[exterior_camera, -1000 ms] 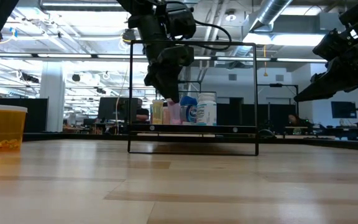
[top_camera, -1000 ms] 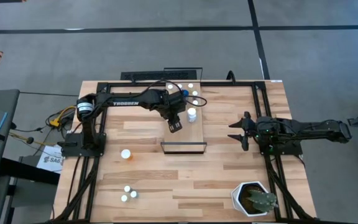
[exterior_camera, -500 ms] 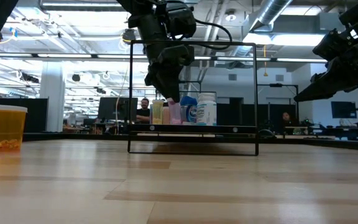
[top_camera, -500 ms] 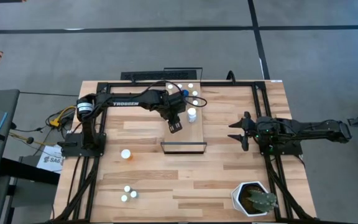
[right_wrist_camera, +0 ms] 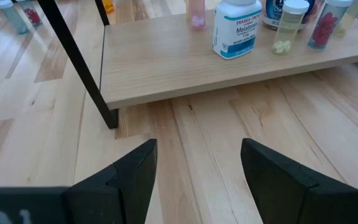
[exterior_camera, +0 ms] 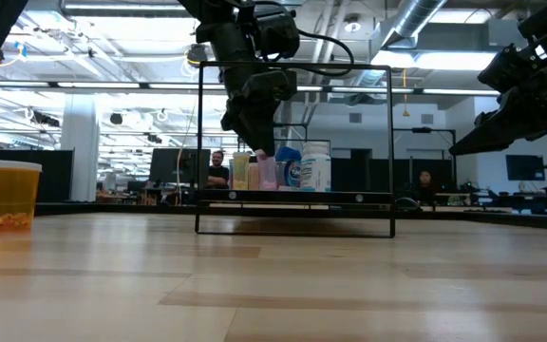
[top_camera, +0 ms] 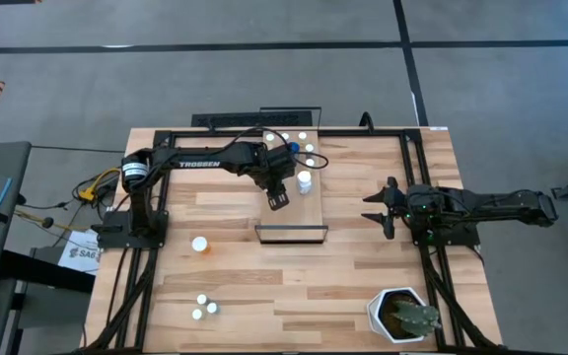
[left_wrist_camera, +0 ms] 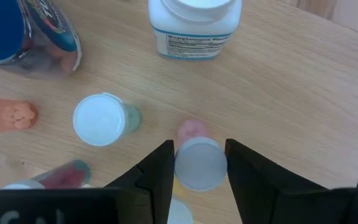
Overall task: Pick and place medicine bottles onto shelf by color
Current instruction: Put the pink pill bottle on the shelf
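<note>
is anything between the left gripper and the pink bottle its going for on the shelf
Nothing visible does. In the left wrist view the left gripper has a finger on each side of the pink bottle, which stands upright on the shelf. The nearest neighbour, a white-capped bottle, stands right beside the pink one.

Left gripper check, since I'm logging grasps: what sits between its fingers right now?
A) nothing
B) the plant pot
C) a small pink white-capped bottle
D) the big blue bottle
C: in the left wrist view the left gripper has its fingers on either side of a small pink bottle standing on the shelf.
</note>
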Controlling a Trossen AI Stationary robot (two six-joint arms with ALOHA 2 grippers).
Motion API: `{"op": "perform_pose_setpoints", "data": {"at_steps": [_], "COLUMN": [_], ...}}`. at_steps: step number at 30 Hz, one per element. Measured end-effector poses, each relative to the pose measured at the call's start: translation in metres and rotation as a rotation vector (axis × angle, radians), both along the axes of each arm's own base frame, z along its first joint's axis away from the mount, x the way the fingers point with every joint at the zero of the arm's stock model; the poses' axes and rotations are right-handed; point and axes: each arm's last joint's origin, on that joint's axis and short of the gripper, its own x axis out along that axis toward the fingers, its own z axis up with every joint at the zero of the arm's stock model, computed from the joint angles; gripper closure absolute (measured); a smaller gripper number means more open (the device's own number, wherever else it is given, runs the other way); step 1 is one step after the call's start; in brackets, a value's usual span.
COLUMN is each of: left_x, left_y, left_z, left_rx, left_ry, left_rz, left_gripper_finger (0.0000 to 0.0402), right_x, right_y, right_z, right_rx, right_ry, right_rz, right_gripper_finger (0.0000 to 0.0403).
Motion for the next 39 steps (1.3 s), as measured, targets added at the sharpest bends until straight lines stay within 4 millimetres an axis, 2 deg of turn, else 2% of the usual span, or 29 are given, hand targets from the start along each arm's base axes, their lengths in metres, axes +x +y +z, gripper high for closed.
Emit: {"op": "perform_pose_setpoints", "data": {"at_steps": [18,27,39], "left_x": [0.000,0.002,0.004], "left_y": [0.001,0.006,0.009], "left_z": [0.000,-0.017,-0.018], "left_rx": [0.001,-0.015,-0.011], "left_ry": [-0.004,0.059,0.046], "left_rz": [0.001,-0.013,-0.006], "left_gripper_finger": [0.0275,0.0275,0.0275], "right_x": [0.000,0.000,0.000], "right_y": [0.000,0.000,0.000], "right_z": [0.000,0.000,0.000], "right_rx": [0.000,0.000,0.000], "right_ry": [0.000,0.002,0.005], "right_rz": [0.000,0.000,0.000], "right_gripper_finger": [0.0147,0.0147,0.0147]}}
